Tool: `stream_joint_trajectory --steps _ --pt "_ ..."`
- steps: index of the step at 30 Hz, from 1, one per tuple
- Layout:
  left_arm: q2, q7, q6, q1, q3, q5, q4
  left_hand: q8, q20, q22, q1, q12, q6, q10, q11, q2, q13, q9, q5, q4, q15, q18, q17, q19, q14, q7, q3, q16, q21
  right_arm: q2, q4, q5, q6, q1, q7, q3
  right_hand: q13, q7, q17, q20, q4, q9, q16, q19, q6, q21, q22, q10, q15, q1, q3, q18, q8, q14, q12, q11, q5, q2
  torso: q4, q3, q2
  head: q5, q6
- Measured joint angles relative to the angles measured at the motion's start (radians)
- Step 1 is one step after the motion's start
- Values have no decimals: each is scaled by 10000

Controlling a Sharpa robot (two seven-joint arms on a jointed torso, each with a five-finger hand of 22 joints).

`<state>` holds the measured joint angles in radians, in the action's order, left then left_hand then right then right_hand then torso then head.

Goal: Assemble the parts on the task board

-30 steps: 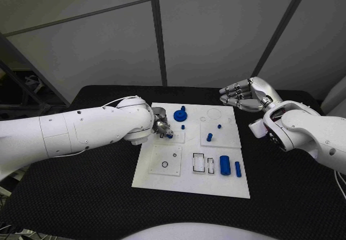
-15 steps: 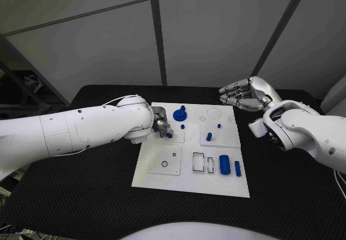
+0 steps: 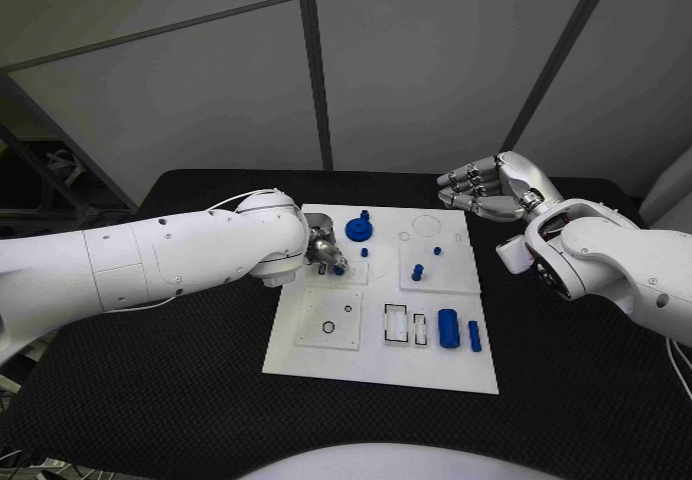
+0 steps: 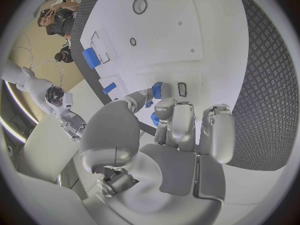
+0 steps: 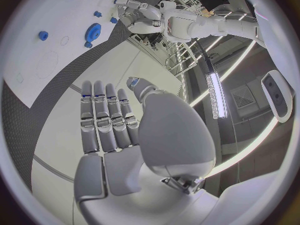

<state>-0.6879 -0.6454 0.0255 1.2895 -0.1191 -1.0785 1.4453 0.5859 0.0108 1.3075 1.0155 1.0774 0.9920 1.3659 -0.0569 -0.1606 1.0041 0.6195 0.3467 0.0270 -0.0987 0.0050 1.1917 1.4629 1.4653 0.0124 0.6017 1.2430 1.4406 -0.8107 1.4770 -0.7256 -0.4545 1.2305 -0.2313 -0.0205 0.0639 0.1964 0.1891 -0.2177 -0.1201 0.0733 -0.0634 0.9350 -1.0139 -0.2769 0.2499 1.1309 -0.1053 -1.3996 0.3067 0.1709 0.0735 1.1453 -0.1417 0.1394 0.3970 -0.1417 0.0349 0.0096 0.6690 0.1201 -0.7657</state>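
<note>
The white task board (image 3: 378, 360) lies in the middle of the black table. My left hand (image 3: 323, 252) hangs over the board's left side and pinches a small blue part (image 3: 339, 267) between thumb and fingers; the left wrist view shows this blue part (image 4: 157, 90) at the fingertips (image 4: 164, 104). A blue round gear-like part (image 3: 359, 232) stands at the back of the board, with a blue peg (image 3: 417, 271) just behind it. A blue cylinder (image 3: 449, 329) and a thin blue bar (image 3: 475, 336) lie at the front right. My right hand (image 3: 490, 190) hovers open beyond the board's back right corner.
A square plate (image 3: 332, 320) with a small ring sits on the board's front left, with rectangular slots (image 3: 398, 325) beside it. In the right wrist view the open right hand (image 5: 119, 120) is well apart from the board (image 5: 37, 60) and the gear-like part (image 5: 94, 32).
</note>
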Motion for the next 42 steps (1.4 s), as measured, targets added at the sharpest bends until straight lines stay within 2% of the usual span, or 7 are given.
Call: stream_joint_trajectory --steps 2,3,4,13,33,38,42 --pt "17 0 14 -1 0 2 -25 0 0 0 -42 20 35 34 30 42 34 -28 0 46 0 14 0 0 0 34 -47 0 0 0 3 0 0 0 1 0 0 0 0 0 0 0 0 0 0 0 0 0 0 0 0 0 0 0 0 0 0 0 0 0 -2 -4 0" --pt "23 0 18 -2 -1 3 -32 0 -5 0 -42 20 35 35 30 42 36 -35 -1 87 0 447 0 5 0 34 -88 0 0 -2 3 0 0 0 1 0 0 0 0 0 0 0 0 0 0 0 0 0 0 0 0 1 0 0 0 0 0 0 0 1 -3 -8 0" --pt "28 0 22 -2 -1 3 -40 0 -34 0 -60 47 55 35 30 60 56 -47 -1 129 0 542 -1 34 0 15 -130 0 23 -4 4 0 0 0 1 0 0 0 0 0 0 0 0 0 0 0 0 0 0 0 0 1 0 0 0 0 0 0 0 1 -4 -11 1" --pt "56 -5 54 -9 -8 6 -115 0 -36 0 -367 140 163 89 2 153 129 -167 14 425 -1 530 11 36 -1 20 -598 0 60 -20 15 0 1 0 4 0 0 0 -10 0 0 0 0 0 0 0 -13 0 0 -1 0 0 0 0 0 0 38 0 -6 2 -4 -28 14" --pt "-136 -85 6 -43 -15 -5 -20 0 -35 0 -782 253 303 143 -5 138 202 -503 -335 1485 0 530 20 36 -1 17 -3471 0 60 -39 10 0 3 0 13 0 0 37 -34 0 0 0 0 0 37 39 -45 0 -37 38 0 0 0 -37 38 0 37 -41 -12 -8 1 -51 34" --pt "-154 -69 -105 -55 199 -5 33 0 -35 0 -718 235 302 114 24 202 112 -537 -335 1581 0 531 20 37 -1 17 -3717 0 28 -35 -8 0 4 0 13 0 0 37 -34 0 0 0 0 0 37 39 -45 0 -36 38 0 1 0 -36 38 0 37 -41 -12 -10 1 -52 44" --pt "-174 -13 -203 -53 532 16 72 -51 -35 0 -473 -141 224 -128 102 140 -269 -594 -335 1620 0 530 19 36 -1 95 -4002 0 -99 -24 -35 0 6 0 13 0 0 37 -46 -32 -4 0 0 32 37 72 -59 -11 -36 38 -4 1 0 -36 38 11 37 -41 -12 -10 1 -56 52"
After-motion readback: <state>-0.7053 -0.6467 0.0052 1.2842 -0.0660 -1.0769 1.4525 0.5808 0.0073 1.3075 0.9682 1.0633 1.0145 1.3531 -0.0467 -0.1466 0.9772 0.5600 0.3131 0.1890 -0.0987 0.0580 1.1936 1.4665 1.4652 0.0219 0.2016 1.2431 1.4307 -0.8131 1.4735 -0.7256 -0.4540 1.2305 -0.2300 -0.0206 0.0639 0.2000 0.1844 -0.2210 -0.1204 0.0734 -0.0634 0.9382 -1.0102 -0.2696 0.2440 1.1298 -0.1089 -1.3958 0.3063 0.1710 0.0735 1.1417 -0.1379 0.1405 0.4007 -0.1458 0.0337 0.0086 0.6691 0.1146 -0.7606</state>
